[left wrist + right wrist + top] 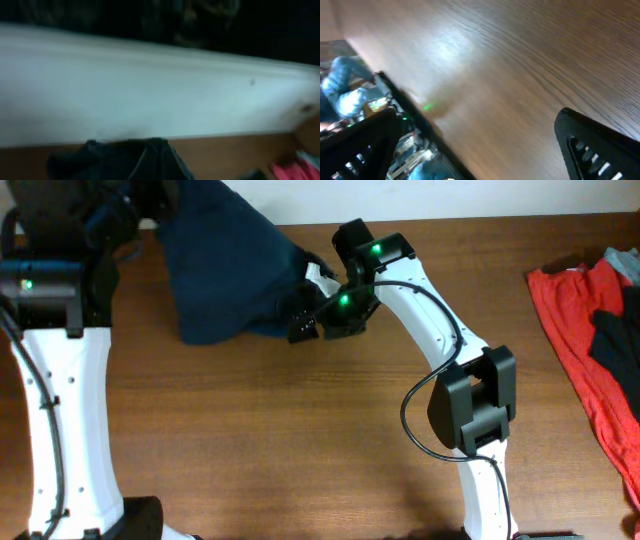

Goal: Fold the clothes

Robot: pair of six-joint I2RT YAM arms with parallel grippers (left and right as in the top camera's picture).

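The glossy wood-grain table (250,440) lies nearest. At mid-frame the right gripper (303,322) has its black fingers spread at the edge of a soft, bunched navy garment (225,270). At upper left, the left gripper (125,225) cannot be read as spread or closed.

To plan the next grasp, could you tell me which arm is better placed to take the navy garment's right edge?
Right: the right tool is open beside the garment's right edge; the left arm is at its far side.
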